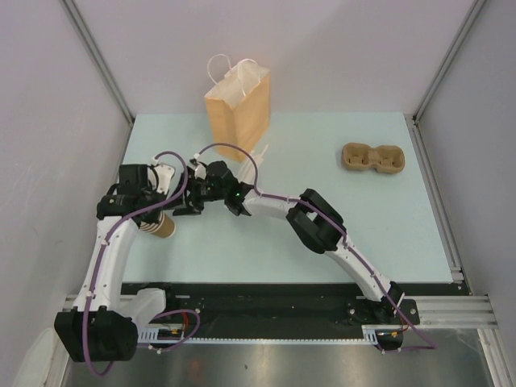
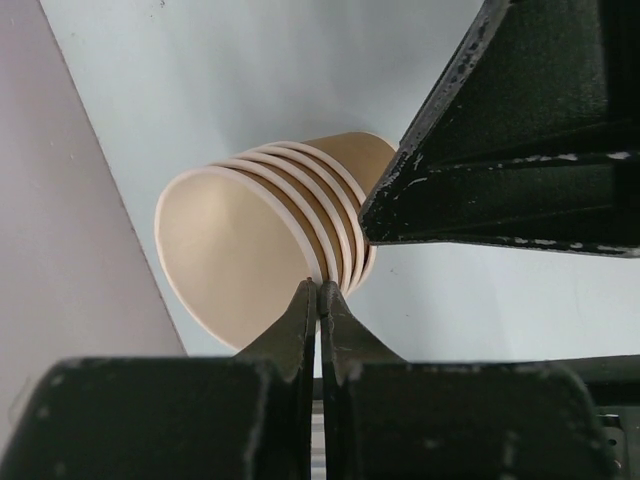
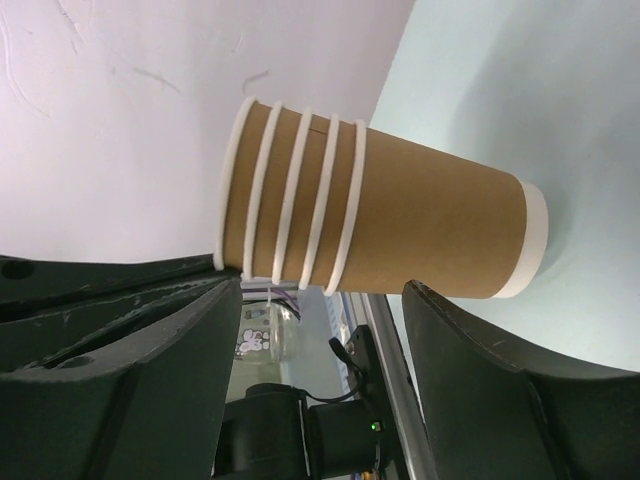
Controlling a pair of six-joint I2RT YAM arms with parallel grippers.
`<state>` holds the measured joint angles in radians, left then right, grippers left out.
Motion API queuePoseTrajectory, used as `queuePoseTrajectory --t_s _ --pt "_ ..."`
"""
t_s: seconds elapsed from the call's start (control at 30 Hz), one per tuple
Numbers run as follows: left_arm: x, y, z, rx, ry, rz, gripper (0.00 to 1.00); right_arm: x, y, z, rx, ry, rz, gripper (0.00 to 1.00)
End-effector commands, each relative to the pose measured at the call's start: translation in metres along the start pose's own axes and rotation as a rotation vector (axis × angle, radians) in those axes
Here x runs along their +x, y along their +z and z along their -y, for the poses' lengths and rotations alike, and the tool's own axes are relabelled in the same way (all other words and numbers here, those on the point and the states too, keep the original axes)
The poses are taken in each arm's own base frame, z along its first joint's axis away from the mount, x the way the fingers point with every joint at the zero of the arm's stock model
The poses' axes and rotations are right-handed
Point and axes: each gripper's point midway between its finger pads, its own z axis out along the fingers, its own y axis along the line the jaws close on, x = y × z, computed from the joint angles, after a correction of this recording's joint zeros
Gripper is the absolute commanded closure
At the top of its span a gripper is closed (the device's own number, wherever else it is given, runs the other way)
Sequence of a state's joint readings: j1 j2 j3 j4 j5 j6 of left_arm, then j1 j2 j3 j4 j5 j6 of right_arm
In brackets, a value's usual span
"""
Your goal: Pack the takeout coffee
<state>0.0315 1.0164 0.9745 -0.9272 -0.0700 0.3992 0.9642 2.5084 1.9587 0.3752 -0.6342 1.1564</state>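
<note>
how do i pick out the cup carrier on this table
On the pale blue table, look to the far right side. The cup carrier lies there alone, well right of the upright paper bag. It is a low brown tray with two round wells.

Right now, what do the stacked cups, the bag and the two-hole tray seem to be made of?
The stacked cups: matte brown kraft paper, judging by the dull walls; rolled rims white, insides pale cream. The bag: tan kraft paper, matte and creased; its white handles are probably twisted paper. The tray: likely moulded pulp, dull brown with rounded wells; too small to be sure.
</note>
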Motion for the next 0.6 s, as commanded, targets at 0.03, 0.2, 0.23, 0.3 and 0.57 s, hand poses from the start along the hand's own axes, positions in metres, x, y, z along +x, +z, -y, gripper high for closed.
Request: queuePoseTrajectory --t_s 0.03,0.2,0.23,0.3,0.57 --pt "-0.0027 -0.0020 0.0103 0.029 -0.009 0.031 1.00 -0.0088 0.0063 -0.0221 -0.060 -0.028 0.027 0.29" --pt "0.0004 -0.0010 0.0106 0.027 -0.014 0.020 1.00 -0.0096 0.0067 -0.0265 -0.078 -0.021 0.026 0.28" --pt "-0.0030 -0.0018 0.0162 0.039 0.009 0.030 1.00 -0.0103 0.0067 -0.0284 -0.082 -0.023 0.028 0.28" --pt "-0.0032 -0.0022 0.0161 0.037 0.010 0.029 1.00 -0.0110 0.0072 -0.0288 -0.084 -0.020 0.030 0.28" --pt "-0.0072 -0.0073 0.0162 0.040 0.010 0.040 1.00 -0.0037 0.0123 -0.0252 -0.076 -0.017 0.021 0.28"
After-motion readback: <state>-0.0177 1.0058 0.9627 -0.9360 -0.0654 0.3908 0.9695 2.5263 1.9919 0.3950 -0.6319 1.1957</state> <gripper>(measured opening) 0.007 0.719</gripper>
